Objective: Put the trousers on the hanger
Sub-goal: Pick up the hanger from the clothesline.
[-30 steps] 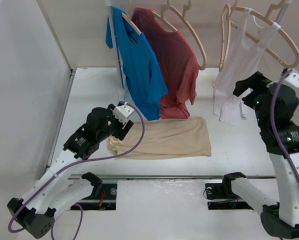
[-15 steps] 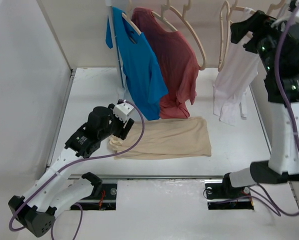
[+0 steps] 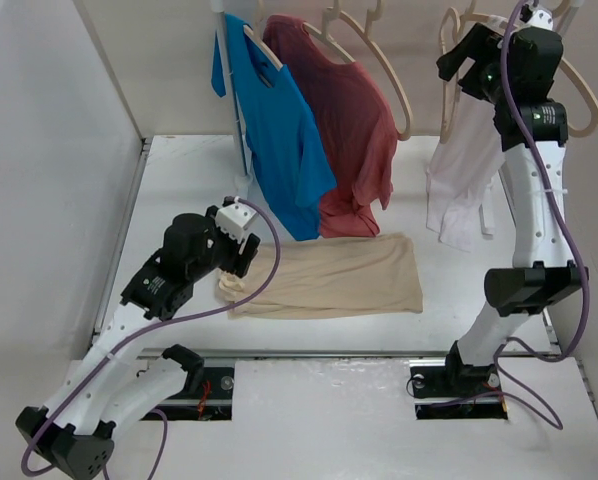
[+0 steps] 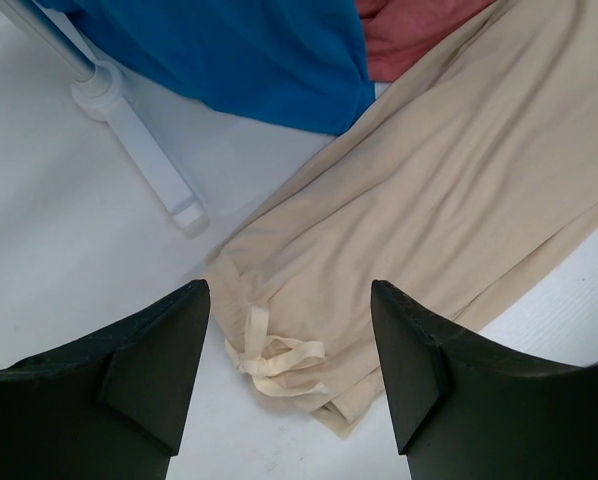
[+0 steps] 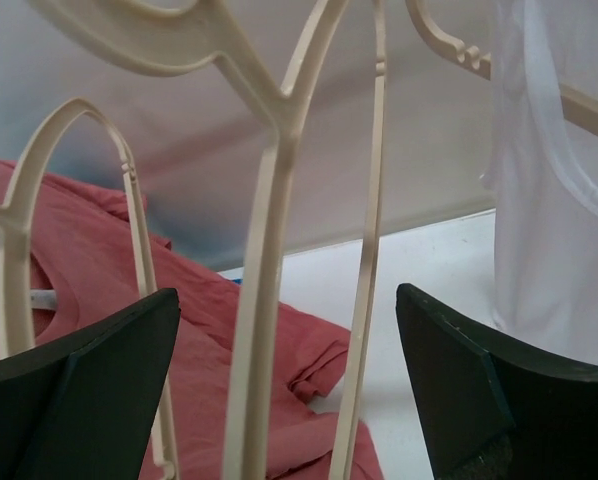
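Note:
The beige trousers (image 3: 329,275) lie folded flat on the white table, waist end to the left. Their tied drawstring (image 4: 274,360) shows in the left wrist view. My left gripper (image 3: 243,262) hovers open well above that waist end (image 4: 287,295), touching nothing. High at the back right, my right gripper (image 3: 457,58) is open at an empty pale hanger (image 3: 446,90) on the rail. In the right wrist view two thin bars of that hanger (image 5: 262,270) stand between the spread jaws of the right gripper (image 5: 287,295), which do not clamp them.
On the rail hang a blue T-shirt (image 3: 279,130), a dull red T-shirt (image 3: 354,130) and a white vest (image 3: 469,160), each on its own hanger. The rack's white pole (image 3: 241,160) and foot (image 4: 149,160) stand just behind the trousers' waist. A wall borders the table's left side.
My right arm has swung up from beside the vest to the rail, bringing its open jaws around the empty hanger. The left gripper has barely shifted over the waist end.

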Robot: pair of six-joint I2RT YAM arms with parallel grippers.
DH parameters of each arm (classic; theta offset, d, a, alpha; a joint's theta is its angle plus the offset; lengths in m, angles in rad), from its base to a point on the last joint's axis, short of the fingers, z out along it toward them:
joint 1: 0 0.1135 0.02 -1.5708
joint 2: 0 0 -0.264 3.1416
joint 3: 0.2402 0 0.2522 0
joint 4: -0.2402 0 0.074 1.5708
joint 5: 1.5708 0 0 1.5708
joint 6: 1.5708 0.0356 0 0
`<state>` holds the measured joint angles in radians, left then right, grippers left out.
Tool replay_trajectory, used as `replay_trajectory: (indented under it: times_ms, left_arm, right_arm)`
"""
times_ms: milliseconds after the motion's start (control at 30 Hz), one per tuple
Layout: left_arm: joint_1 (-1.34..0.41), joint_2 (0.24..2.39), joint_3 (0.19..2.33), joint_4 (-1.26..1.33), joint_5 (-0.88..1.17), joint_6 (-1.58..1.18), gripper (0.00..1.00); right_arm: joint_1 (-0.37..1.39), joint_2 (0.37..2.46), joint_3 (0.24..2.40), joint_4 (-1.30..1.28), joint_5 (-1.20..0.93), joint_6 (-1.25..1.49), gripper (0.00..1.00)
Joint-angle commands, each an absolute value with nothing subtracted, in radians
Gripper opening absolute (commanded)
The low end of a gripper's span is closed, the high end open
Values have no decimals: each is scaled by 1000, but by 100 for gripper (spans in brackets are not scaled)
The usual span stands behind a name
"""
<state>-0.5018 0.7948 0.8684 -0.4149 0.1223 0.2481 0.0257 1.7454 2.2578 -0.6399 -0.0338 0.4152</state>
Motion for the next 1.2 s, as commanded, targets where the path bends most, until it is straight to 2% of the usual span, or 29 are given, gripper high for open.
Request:
replay_trajectory:
  times_ms: [0,67,100,300,333,433,533,667,833,1167]
  left_arm:
    - [-488,773,874,-387,146,230,63]
    - [-479,764,874,-387,146,230,63]
    - [-469,764,874,-387,146,230,63]
    - [-451,755,865,-377,146,230,63]
    - [-451,755,865,-377,146,230,63]
    - [-451,755,856,-377,146,230,63]
    - [-451,755,856,-377,146,230,63]
    - [-451,755,856,-377,155,230,63]
    - [-451,755,856,-368,155,230,63]
    - [-451,755,847,-344,155,209,63]
  right_arm:
    - [5,1761,2284,-572,-106,423,92]
    - [-6,1773,2248,-562,-115,423,84]
    - [-6,1773,2232,-549,-115,437,73]
    - [-15,1723,2102,-443,-124,451,37]
    - [-15,1712,2092,-431,-114,451,27]
    - [-15,1691,2083,-420,-101,442,13]
    - [-5,1677,2054,-384,-101,390,10]
    - [5,1655,2054,-383,-123,324,0]
    - [5,1582,2014,-361,-155,276,0]
    - [92,1313,1720,-337,-74,250,0]
